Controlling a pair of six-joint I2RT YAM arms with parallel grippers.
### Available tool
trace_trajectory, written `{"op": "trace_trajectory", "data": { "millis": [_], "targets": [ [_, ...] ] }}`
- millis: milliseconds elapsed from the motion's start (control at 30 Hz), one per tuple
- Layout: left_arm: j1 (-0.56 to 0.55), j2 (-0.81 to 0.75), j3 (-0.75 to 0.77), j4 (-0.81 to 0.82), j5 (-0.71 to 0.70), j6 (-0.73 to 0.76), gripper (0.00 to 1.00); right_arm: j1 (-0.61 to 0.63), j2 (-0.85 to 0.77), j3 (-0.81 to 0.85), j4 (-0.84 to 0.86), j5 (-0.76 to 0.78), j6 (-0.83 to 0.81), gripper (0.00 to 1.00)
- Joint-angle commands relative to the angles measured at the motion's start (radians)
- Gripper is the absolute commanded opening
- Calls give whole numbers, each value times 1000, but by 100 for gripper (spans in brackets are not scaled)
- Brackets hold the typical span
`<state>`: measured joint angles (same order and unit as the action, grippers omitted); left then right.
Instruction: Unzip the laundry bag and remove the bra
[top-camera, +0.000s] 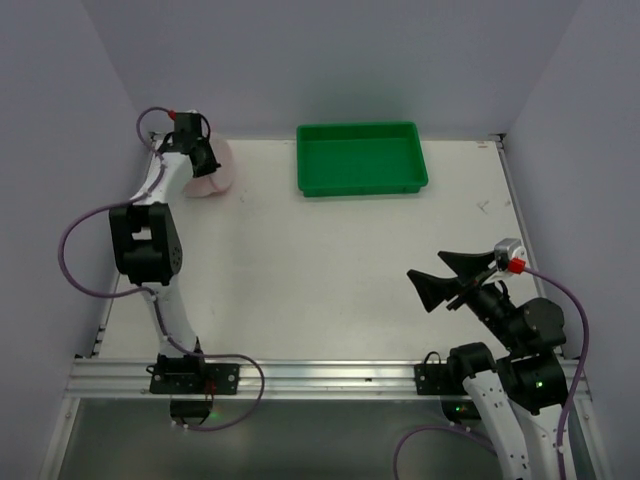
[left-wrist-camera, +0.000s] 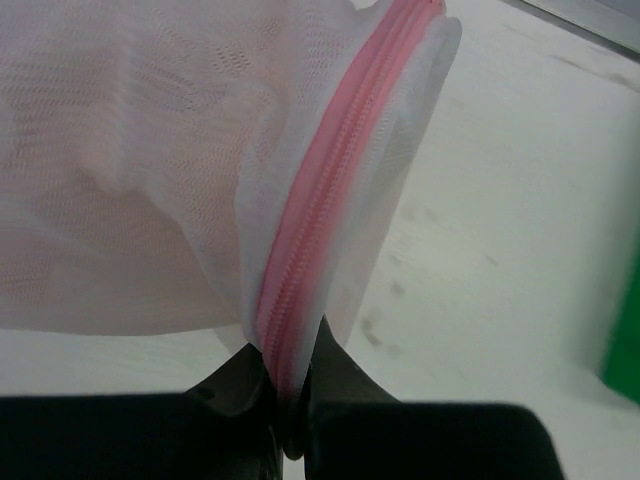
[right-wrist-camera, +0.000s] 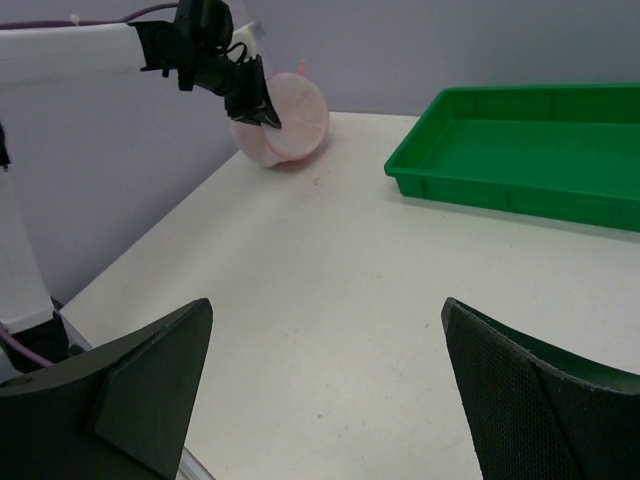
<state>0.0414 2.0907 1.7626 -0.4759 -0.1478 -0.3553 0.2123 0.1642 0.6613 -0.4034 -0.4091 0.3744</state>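
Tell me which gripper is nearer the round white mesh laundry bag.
Left. The left gripper is shut on the pink zipper rim of the laundry bag, far left; the right gripper hangs open near right, well apart from it.

Round white mesh laundry bag (top-camera: 224, 174), on edge at far-left corner of table (top-camera: 330, 270). Pink zipper (left-wrist-camera: 320, 230) round rim, closed where visible.
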Motion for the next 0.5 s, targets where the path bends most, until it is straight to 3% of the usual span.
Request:
{"op": "trace_trajectory", "data": {
  "millis": [0,133,267,400,467],
  "targets": [
    [-148,-308,-167,55,373,-94,0,1,12,30,35,-28,20,99],
    [-283,-590,-502,222,557,-241,0,1,61,38,14,52,87,99],
    [-455,-739,-751,394,710,-373,0,1,130,47,14,4,124,99],
    [-575,-901,-1053,699,685,-528,0,2,158,21,67,-62,146,99],
    [-591,-928,-1149,761,645,-600,0,2,169,1,90,-59,156,99]
  ]
}}
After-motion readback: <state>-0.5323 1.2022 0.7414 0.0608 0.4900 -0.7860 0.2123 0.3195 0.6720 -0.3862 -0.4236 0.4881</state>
